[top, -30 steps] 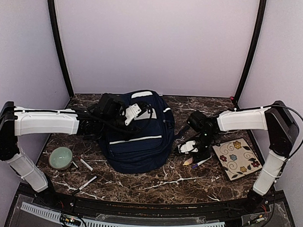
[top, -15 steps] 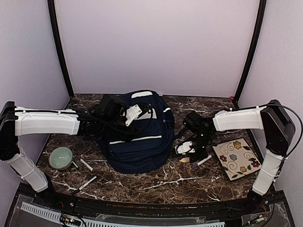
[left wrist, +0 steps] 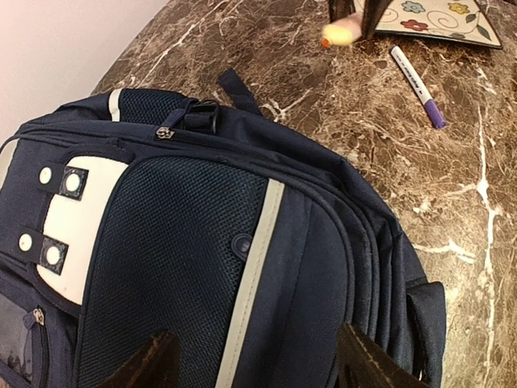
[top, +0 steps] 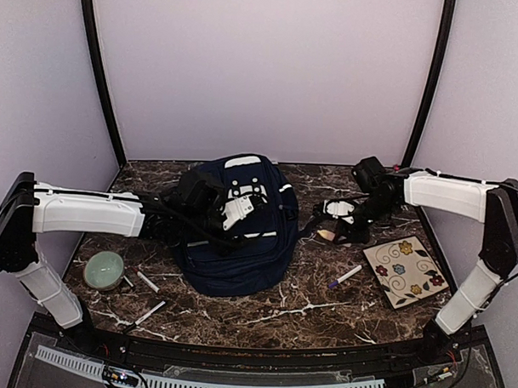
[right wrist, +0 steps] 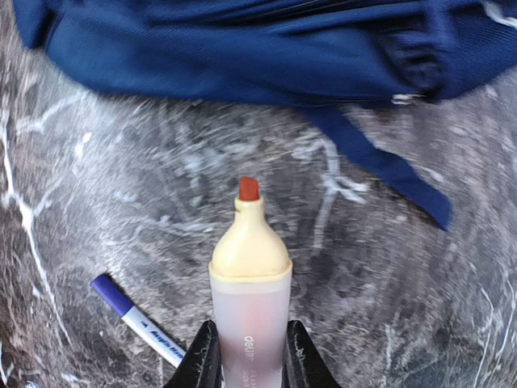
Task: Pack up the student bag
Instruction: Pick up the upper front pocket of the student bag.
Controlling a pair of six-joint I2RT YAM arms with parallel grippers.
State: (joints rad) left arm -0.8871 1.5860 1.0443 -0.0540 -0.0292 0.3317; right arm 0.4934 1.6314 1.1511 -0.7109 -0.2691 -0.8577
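Observation:
The student bag point(top: 236, 240) is a large navy backpack with white trim, lying flat at the table's middle; it also shows in the left wrist view point(left wrist: 202, 242) and the right wrist view point(right wrist: 242, 40). My left gripper point(top: 240, 206) hovers over the bag's upper front, jaws wide open and empty point(left wrist: 258, 368). My right gripper point(top: 336, 224) is shut on a highlighter point(right wrist: 249, 267) with a pale cream neck and orange tip. It holds the highlighter above the table just right of the bag, tip towards the bag point(top: 327, 236).
A white pen with a purple cap point(top: 345, 276) lies right of the bag. A flowered notebook point(top: 405, 271) lies at the right. A green bowl point(top: 103, 269) and two white pens point(top: 147, 281) point(top: 150, 312) lie at the front left. A bag strap point(right wrist: 380, 166) trails on the marble.
My right gripper rose and moved back and right with the highlighter, leaving the purple-capped pen on the table. My left gripper shifted right across the bag.

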